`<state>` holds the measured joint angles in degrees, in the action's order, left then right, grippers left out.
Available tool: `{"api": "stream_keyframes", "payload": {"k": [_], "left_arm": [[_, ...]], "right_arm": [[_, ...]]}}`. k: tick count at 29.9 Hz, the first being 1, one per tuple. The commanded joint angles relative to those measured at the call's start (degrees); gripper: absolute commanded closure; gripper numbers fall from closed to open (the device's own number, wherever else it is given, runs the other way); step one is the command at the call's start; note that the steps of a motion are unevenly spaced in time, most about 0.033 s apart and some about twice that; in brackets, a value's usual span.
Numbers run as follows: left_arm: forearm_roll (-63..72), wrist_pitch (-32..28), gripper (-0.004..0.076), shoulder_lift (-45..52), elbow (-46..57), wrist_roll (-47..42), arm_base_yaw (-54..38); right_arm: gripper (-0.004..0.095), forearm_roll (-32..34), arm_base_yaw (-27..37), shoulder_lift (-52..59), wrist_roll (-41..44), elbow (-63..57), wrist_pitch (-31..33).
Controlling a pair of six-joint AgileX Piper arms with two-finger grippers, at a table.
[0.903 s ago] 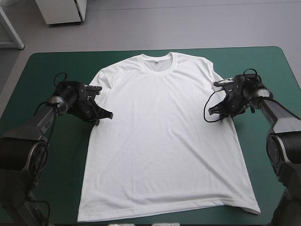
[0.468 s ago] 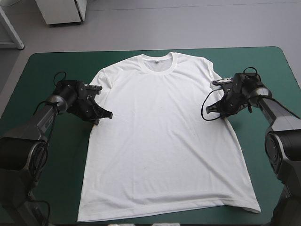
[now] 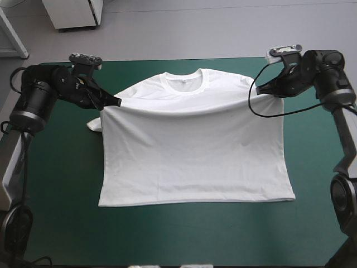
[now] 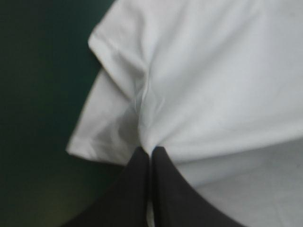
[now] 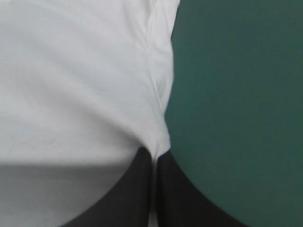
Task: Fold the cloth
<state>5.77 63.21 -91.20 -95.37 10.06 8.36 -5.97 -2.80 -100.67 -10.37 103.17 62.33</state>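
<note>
Hem [image 3: 195, 200] nearest robot, lying flat on teal-green cover [image 3: 56, 195], pretty straight. T-shirt [image 3: 195, 156] body spread white across table middle. Further back, both side edges pinched up. Left gripper [image 3: 116, 101] clamped on T-shirt right by sleeve seam, black fingers all but together, cloth bunching at tips. Right gripper [image 3: 255, 94] same deal on opposite edge. Taut ridge runs from one gripper to other. Left sleeve [image 3: 93, 126] droops under left gripper. Collar [image 3: 183, 80] farthest, toward table's far edge.
</note>
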Motion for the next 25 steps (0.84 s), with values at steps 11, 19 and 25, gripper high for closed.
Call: {"api": "stream_keyframes", "payload": {"k": [11,19,25], "left_arm": [[1.15,-1.61,0.0733,12.47,-11.15,0.02,0.26],[3.08,-5.16,0.0733,15.66,-14.42,1.04,0.26],[2.48,-13.63,0.0733,14.29,-15.24,1.46,0.26]], "right_arm": [[0.0925,-0.36,0.8,18.09,-0.2,2.08,-2.42],[0.0925,-0.82,0.8,21.97,-0.2,6.07,-5.4],[0.0925,-3.65,0.8,18.71,-0.2,12.03,-12.01]]}}
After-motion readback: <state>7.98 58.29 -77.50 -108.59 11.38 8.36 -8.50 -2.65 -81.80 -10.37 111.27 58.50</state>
